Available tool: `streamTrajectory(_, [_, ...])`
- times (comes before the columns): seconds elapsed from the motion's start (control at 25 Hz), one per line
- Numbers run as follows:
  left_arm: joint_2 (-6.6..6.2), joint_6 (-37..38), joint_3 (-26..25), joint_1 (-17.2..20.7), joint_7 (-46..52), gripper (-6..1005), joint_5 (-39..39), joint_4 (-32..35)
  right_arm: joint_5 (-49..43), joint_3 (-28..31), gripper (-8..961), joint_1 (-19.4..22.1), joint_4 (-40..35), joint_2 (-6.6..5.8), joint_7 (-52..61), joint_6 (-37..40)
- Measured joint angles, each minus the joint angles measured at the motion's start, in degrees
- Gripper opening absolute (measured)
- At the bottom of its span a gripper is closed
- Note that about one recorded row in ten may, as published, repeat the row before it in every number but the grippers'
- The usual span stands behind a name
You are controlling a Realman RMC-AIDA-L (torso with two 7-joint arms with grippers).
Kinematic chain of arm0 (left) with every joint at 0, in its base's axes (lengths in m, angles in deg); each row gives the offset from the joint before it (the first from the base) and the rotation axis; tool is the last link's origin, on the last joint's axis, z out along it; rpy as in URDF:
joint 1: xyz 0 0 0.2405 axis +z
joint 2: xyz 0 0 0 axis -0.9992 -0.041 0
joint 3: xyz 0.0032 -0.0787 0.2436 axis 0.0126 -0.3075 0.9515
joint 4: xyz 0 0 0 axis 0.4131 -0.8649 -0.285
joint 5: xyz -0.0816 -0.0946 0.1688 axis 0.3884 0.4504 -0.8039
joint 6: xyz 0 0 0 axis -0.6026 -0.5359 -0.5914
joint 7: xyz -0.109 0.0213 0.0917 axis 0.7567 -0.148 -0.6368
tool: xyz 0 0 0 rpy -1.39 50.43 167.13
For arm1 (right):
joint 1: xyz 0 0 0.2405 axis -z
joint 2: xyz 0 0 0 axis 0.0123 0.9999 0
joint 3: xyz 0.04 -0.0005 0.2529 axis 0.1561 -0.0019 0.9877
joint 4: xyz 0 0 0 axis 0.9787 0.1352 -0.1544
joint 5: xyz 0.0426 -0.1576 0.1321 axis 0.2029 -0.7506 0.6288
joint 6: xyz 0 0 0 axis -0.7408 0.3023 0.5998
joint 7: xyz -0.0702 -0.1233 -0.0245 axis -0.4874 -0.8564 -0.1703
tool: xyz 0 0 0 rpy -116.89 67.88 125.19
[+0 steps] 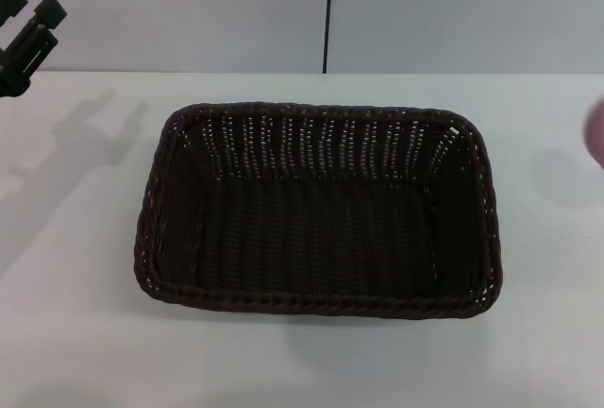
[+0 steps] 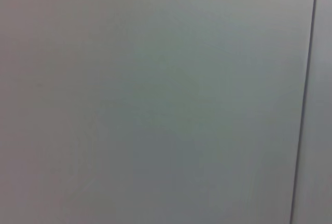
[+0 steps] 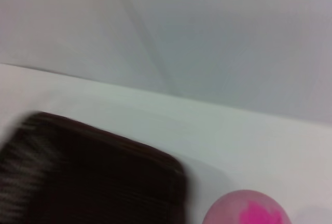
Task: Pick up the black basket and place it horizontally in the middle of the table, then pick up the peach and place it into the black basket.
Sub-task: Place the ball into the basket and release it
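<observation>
The black basket (image 1: 316, 210) lies lengthwise across the middle of the white table (image 1: 85, 332), open side up and empty. The peach (image 1: 595, 134) shows as a pink blur at the head view's right edge. It hangs above the table, with its shadow lying apart from it on the tabletop. In the right wrist view the peach (image 3: 248, 208), with its magenta spot, sits close under the camera, carried by my right gripper, and the basket's (image 3: 88, 172) corner is beside it. My left gripper (image 1: 28, 4) is open and raised at the far left back.
A pale wall with a dark vertical seam (image 1: 327, 11) stands behind the table. The left wrist view shows only this wall and seam (image 2: 306, 99). Bare tabletop lies on all sides of the basket.
</observation>
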Motion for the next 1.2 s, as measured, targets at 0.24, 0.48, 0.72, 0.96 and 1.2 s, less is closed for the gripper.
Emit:
streamTrajectory(0.24, [0.13,0.26,0.31,0.22,-0.24,547,0.04,-0.03,8.12,-11.34,96,-1.07,3.67,-0.10,0.12,-4.39])
streamTrajectory(0.48, [0.26,1.01,0.41,0.64,-0.07,547,0.06,-0.03,8.67,-20.57,40,-6.79,20.70,-0.17,-4.67,-15.44])
streamTrajectory(0.72, [0.28,1.10,0.50,0.82,0.23,548,0.06,-0.03,12.55,-18.32,68,-15.07,40.45,-0.59,-13.02,-19.14])
streamTrajectory(0.96, [0.29,1.23,0.46,1.12,0.14,548,0.06,-0.04,13.97,-18.09,171,-15.04,41.15,-0.42,-14.64,-19.39])
streamTrajectory(1.2, [0.26,1.26,0.12,0.98,-0.19,549,0.05,-0.76,17.19,-17.57,333,-12.72,40.60,-0.73,-16.13,-18.40])
